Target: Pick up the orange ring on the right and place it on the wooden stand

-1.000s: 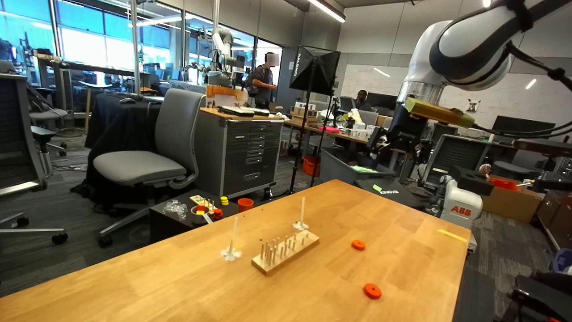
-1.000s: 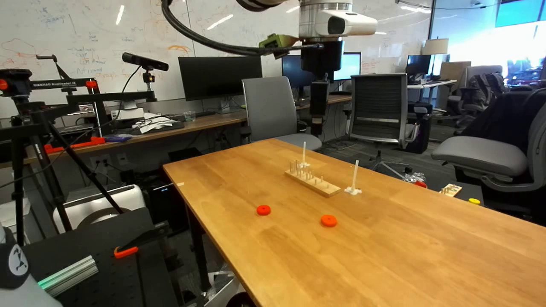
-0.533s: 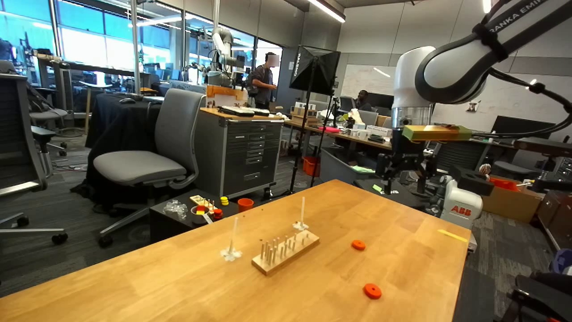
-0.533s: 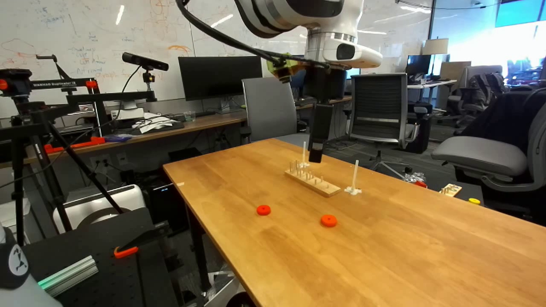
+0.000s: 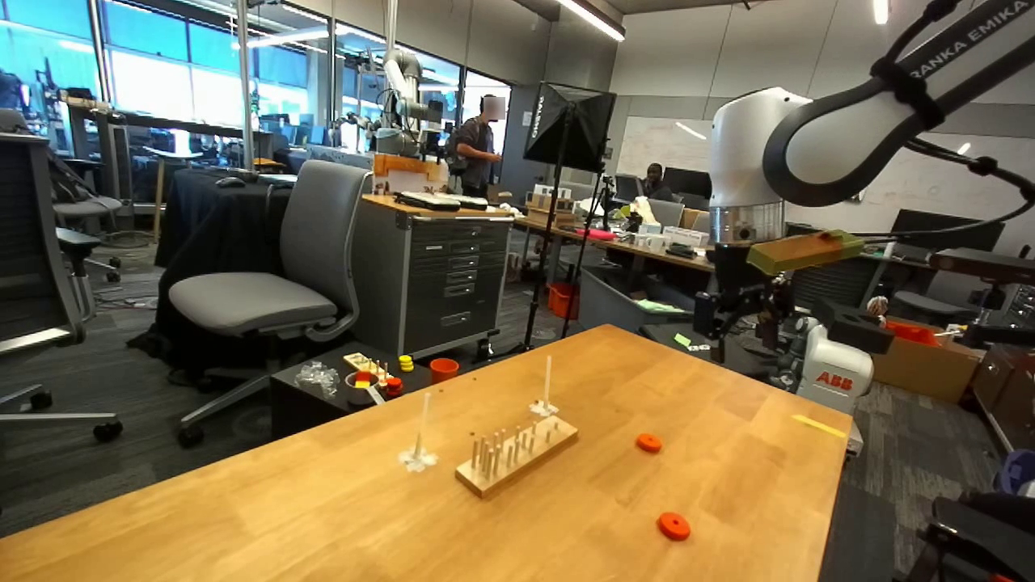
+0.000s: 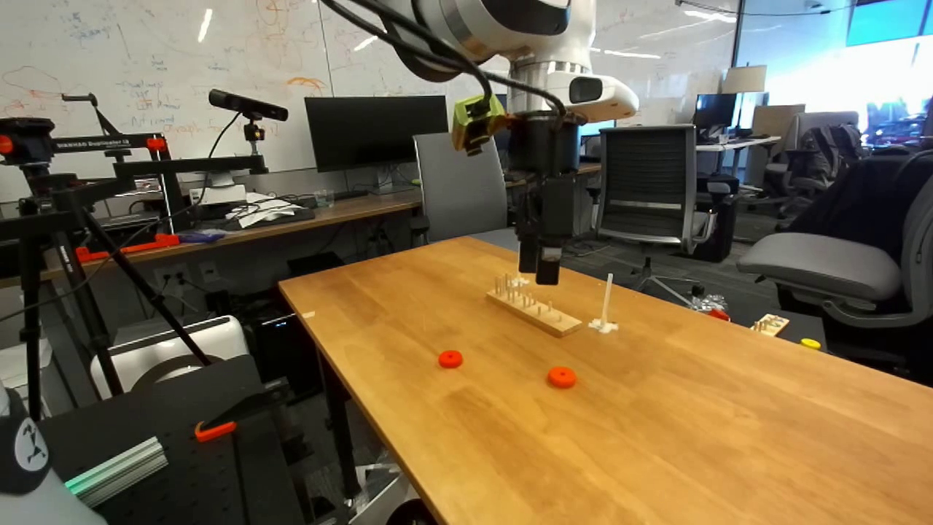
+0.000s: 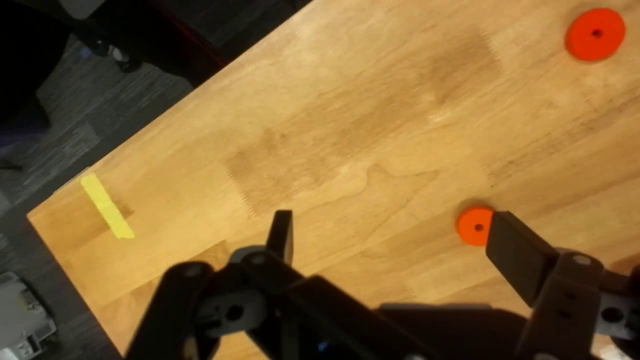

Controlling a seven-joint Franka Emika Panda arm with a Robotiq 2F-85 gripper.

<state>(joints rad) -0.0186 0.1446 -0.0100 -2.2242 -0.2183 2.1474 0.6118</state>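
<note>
Well, left to right in an exterior view: here's the twin ring (image 6: pixel 450 359), flat on the counter (image 6: pixel 393 284), just where it was. Next, the one wooden stand (image 6: pixel 536 313), also unmoved. There hangs the pincer (image 6: pixel 538 271), and it has twisted in this last half-second: two fingers (image 6: pixel 548 273) show now instead of one, mostly hiding one of two white rods (image 5: pixel 423 424). Wrist view, jaws spread wide! Then the orange ring (image 6: pixel 562 378), flat on the counter, same spot, making two rings; and lastly the second white rod (image 6: pixel 606 300).

The white arm (image 5: pixel 748 137) wears dark trim (image 5: pixel 775 162), EMIKA lettering (image 5: pixel 997 22), a silver collar (image 5: pixel 747 223), black cables (image 5: pixel 982 166) and black jaws.
</note>
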